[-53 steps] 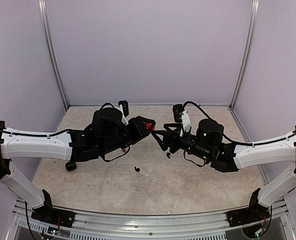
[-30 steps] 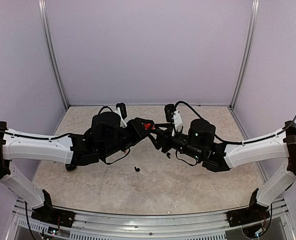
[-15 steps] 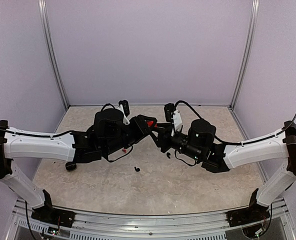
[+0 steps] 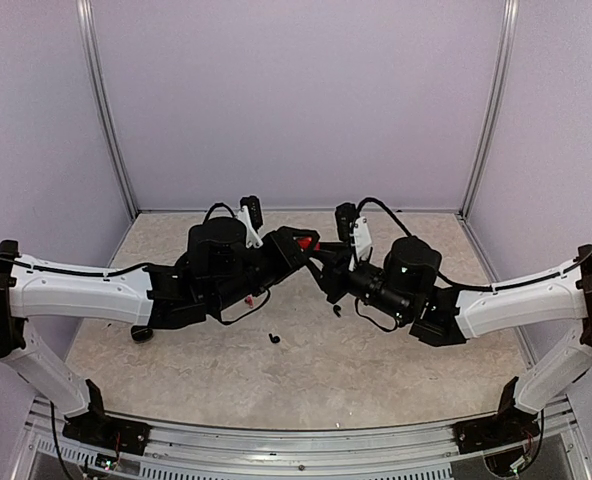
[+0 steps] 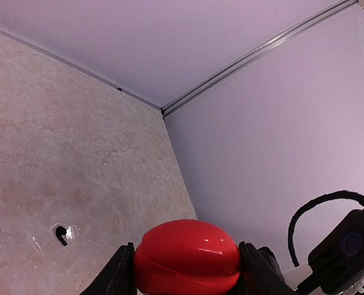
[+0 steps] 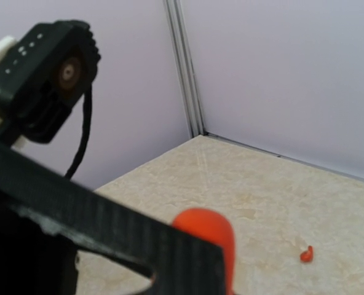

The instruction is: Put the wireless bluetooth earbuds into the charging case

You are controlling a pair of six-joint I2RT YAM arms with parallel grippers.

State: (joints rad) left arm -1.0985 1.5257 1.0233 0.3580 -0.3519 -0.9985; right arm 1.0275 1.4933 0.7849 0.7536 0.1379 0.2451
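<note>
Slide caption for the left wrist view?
Left gripper clamps the red charging case; a black earbud lies on the table.

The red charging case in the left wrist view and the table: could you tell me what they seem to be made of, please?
Red charging case: probably glossy moulded plastic, given its smooth curved shell with soft highlights. Table: a beige marbled surface with slight sheen, perhaps laminate or printed mat; real stone cannot be ruled out.

Left gripper point(image 4: 302, 242) clamped — right gripper point(image 4: 318, 258) clamped too
</note>
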